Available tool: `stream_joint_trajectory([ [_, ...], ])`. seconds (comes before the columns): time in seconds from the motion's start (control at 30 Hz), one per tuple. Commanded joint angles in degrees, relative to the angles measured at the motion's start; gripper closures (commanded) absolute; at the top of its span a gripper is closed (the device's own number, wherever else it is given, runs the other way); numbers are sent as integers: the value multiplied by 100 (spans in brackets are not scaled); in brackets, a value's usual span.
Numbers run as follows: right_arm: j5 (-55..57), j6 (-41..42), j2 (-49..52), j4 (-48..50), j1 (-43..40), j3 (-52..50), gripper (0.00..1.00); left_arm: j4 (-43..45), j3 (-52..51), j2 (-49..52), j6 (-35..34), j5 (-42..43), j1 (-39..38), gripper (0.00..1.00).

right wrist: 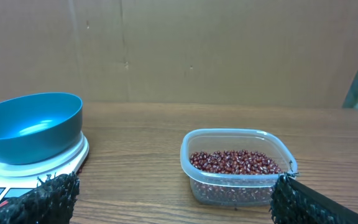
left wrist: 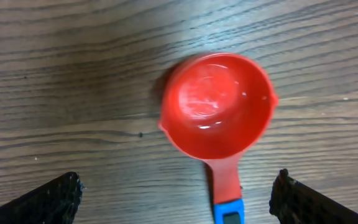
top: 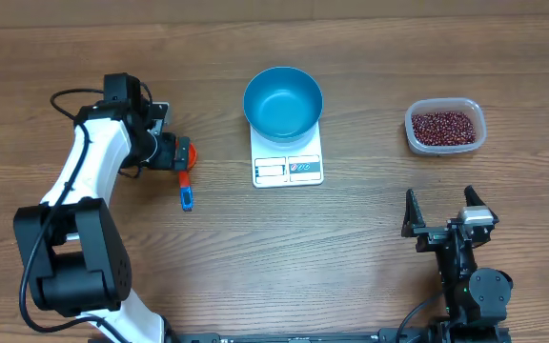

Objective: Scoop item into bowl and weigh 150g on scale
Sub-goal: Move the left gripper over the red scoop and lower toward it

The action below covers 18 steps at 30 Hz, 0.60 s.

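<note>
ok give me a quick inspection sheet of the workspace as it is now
surface: brown wooden table, bare grain, no spills seen
job's things: round bright blue bowl is empty and sits on the flat white kitchen scale; small dark red-brown beans are all in the clear plastic tub; red plastic scoop with blue handle lies on the table, empty
clutter: nothing seen
grippers: left gripper is open over the scoop and not gripping it; right gripper is open, empty and apart from the tub
cables: black cable loops beside the left arm
surroundings: plain brown panel behind the table
</note>
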Motion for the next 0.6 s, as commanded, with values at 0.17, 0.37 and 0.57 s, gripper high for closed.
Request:
stream_joint_trajectory([
  [0.17,57,24,-57,33,33,-61,0,111,133,197,133,-210,48,0],
  [0.37,57,24,-57,33,33,-61,0,323,133,214,131,-227,48,0],
  [0.57,57,24,-57,33,33,-61,0,352,133,214,127,-225,46,1],
])
